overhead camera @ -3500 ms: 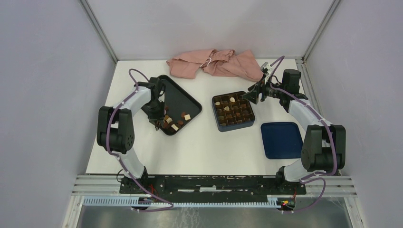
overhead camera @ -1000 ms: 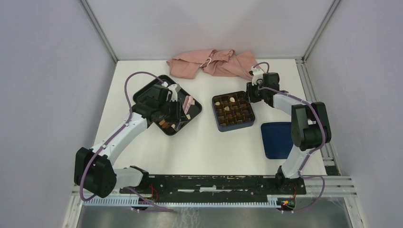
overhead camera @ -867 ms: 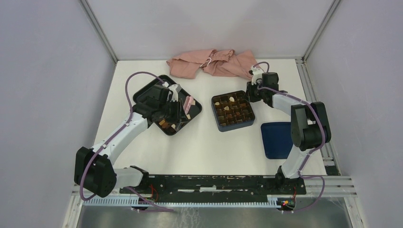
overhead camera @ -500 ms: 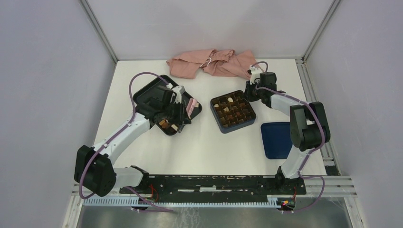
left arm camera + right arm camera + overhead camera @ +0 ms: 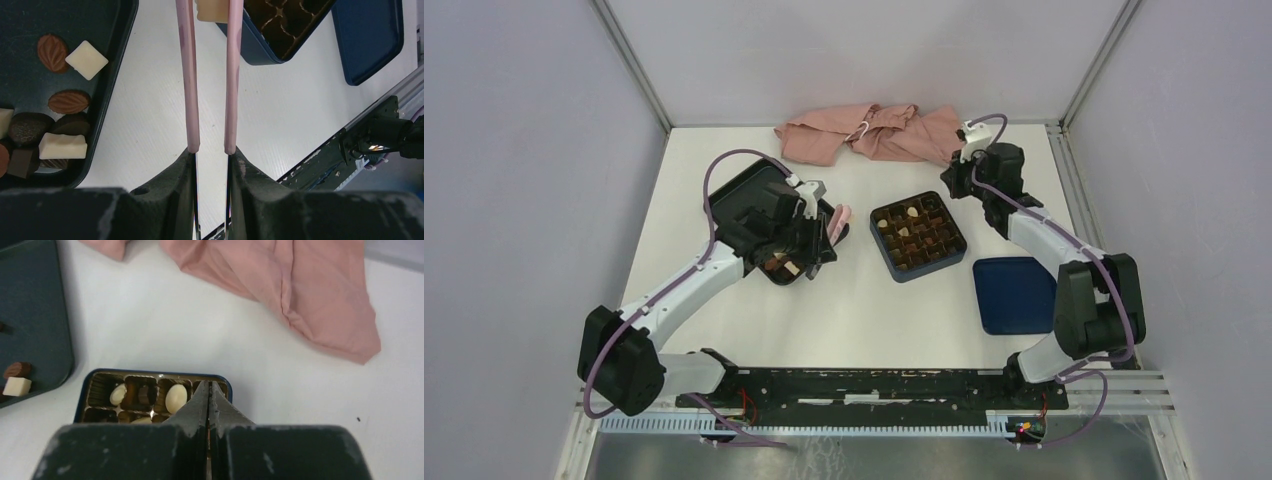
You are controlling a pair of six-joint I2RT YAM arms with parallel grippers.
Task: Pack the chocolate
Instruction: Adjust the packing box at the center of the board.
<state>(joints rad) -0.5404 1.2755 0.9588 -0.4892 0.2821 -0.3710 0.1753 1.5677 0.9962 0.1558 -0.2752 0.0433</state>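
Clamping a cream-white chocolate piece (image 5: 212, 12), left gripper (image 5: 209, 4) faces the part-filled dark blue box (image 5: 252, 45) ahead; right gripper (image 5: 209, 390) closed, empty; unpacked chocolates (image 5: 67, 101) lie leftward.

Bright, diffuse light is falling evenly from above onto the white desk (image 5: 864, 310), producing only soft, faint shadows. In both wrist views, the near black bases of the fingers (image 5: 187, 75) are appearing blurred.
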